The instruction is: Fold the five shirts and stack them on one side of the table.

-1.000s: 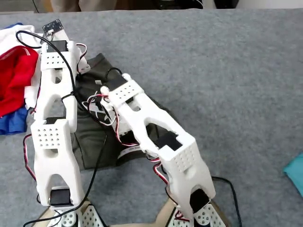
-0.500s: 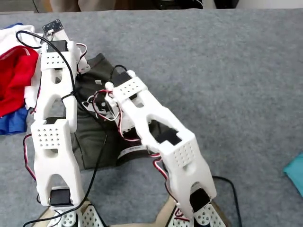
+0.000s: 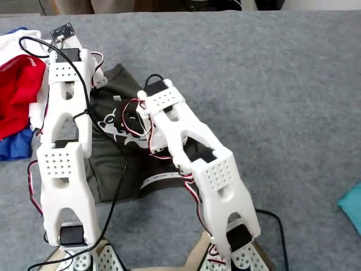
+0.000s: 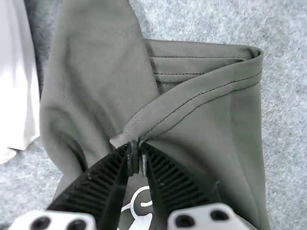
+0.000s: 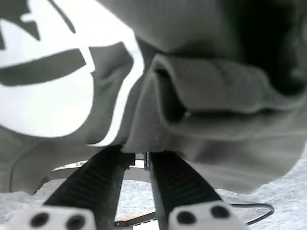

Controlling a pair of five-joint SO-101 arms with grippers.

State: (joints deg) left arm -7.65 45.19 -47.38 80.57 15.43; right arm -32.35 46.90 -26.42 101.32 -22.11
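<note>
One olive shirt lies bunched on the table, under and between the two arms. The left gripper is clamped on a raised fold of its stitched hem, with the jaws nearly together. The right gripper pinches another fold beside the white print. A red shirt, a white shirt and a blue shirt are heaped at the table's left edge in the high view. A teal cloth sits at the right edge, well apart.

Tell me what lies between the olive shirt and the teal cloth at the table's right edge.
Grey table cover, as the high view shows; a black cable rests between the olive shirt and the teal cloth.
</note>
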